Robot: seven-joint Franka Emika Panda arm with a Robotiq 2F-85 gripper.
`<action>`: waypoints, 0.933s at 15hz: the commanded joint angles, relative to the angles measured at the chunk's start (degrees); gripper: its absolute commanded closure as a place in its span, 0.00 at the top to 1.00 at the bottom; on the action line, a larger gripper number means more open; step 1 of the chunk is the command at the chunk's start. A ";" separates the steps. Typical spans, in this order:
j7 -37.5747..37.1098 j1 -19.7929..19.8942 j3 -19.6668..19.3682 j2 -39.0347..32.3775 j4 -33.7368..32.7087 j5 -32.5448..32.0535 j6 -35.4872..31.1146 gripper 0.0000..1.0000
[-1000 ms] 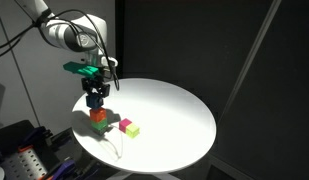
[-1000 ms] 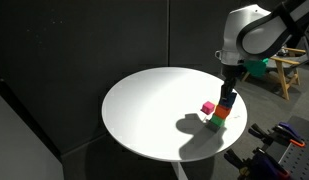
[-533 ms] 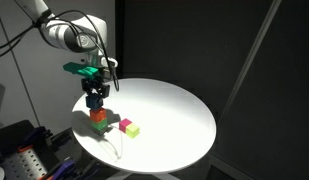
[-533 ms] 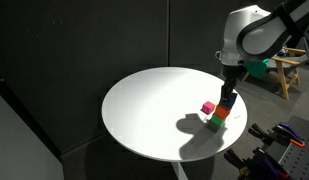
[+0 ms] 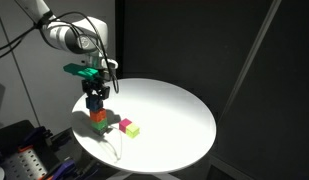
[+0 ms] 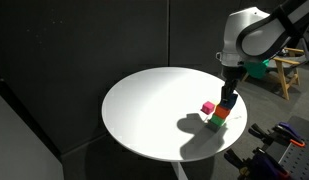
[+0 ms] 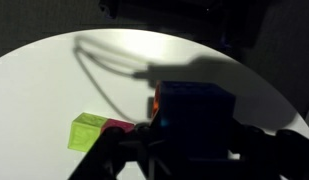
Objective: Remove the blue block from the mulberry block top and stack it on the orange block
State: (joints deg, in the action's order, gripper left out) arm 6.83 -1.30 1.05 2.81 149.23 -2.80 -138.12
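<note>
Dark curtains close the room on some sides, and in the middle you have a round white table, brightly lit. Your arm comes in from the edge of the table and points straight down over the side nearest to its base.

Your gripper is upright above a small tower of blocks. Its fingers are only as far apart as one block is wide, and they are clamped on the blue block, one finger on each side of it. In the wrist view the blue block fills the centre between the dark finger shapes, in shadow, so you cannot see there how firm the contact is.

Under it you see the orange block. The blue block stands on top of it or just over it; the pictures do not tell whether the two faces touch. In the wrist view only a thin strip of the orange block shows at the edge of the blue one. The orange block itself rests on a green cube, which is on the table.

Just beside the tower, toward the middle of the table, the mulberry block lies with its top bare. A yellow-green cube sits against it on its far side from the tower. In an exterior view the mulberry block is close to the tower, but apart from it
</note>
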 commanded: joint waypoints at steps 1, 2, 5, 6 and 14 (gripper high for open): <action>-1.88 0.36 -0.17 -0.38 -0.03 -1.51 -0.85 0.27; -1.91 0.38 -0.21 -0.50 -0.06 -1.54 -0.86 0.27; -2.03 0.42 -0.30 -0.71 -0.10 -1.66 -0.93 0.27; -2.07 0.43 -0.32 -0.81 -0.12 -1.68 -1.00 0.27; -2.56 0.47 -0.49 -1.20 -0.21 -2.09 -1.49 0.33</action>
State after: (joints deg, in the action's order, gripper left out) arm 6.06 -1.25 0.66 1.61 149.22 -2.95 -139.04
